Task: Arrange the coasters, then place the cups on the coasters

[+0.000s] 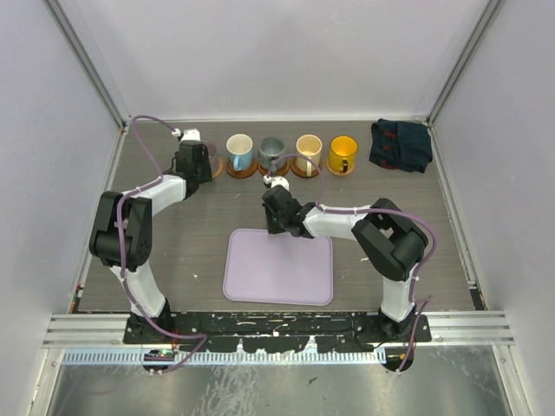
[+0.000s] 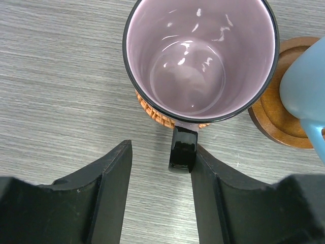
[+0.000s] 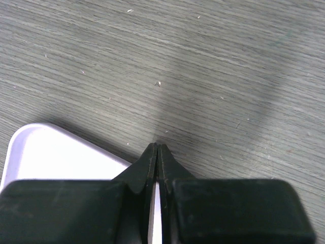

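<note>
A row of cups stands at the back of the table, each on a coaster: light blue (image 1: 239, 151), grey-green (image 1: 271, 152), cream (image 1: 309, 149) and orange-yellow (image 1: 342, 152). At the row's left end the mauve cup (image 2: 198, 56) sits on a woven coaster (image 2: 152, 113), mostly hidden by my arm in the top view. My left gripper (image 2: 162, 152) is open just in front of it. The cup's black handle (image 2: 182, 150) lies between the fingers, touching the right one, with a gap to the left one. My right gripper (image 3: 157, 146) is shut and empty, low over the table at the tray's far edge.
A lavender tray (image 1: 277, 269) lies at the near centre of the table. A dark blue cloth (image 1: 401, 145) is bunched at the back right. The light blue cup (image 2: 304, 86) on its wooden coaster (image 2: 277, 119) stands close to the right of the mauve cup.
</note>
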Action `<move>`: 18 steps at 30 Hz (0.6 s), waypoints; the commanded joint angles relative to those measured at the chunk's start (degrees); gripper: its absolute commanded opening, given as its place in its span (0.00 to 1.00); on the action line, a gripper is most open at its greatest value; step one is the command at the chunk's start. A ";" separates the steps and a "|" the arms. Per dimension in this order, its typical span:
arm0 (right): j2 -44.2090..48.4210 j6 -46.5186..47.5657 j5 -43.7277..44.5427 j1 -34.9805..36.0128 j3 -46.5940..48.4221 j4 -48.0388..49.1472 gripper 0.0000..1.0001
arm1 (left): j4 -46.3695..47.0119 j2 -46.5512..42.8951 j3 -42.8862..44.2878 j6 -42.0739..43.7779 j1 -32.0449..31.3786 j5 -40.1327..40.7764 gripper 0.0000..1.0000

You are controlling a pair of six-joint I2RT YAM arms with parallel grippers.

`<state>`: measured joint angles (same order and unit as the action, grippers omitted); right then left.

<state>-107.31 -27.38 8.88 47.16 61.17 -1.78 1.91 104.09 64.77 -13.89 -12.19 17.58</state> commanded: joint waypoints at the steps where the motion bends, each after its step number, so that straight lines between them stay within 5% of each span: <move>1: -1.58 -0.60 -1.15 0.83 -1.14 -4.72 0.10 | 2.57 -3.17 -0.28 0.51 0.78 1.80 0.50; 9: -1.84 -0.23 0.08 0.88 -0.88 -4.93 0.10 | 3.25 -4.17 -0.57 -0.16 0.85 -3.02 0.53; 12: -1.62 0.09 0.83 0.83 -0.55 -5.32 0.10 | 3.76 -5.66 -1.06 -0.50 0.88 -4.54 0.64; 17: -0.83 0.74 1.96 0.84 -0.34 -5.55 0.10 | 4.15 -9.40 -1.56 -1.44 0.85 -7.13 1.00; 18: -0.58 0.93 2.38 0.83 -0.18 -5.70 0.10 | 4.15 -10.38 -1.73 -1.63 0.85 -7.60 0.98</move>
<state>-107.31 -27.31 9.89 47.44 61.19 -1.83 2.04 99.48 63.26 -14.35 -11.70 12.69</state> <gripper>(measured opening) 0.101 0.953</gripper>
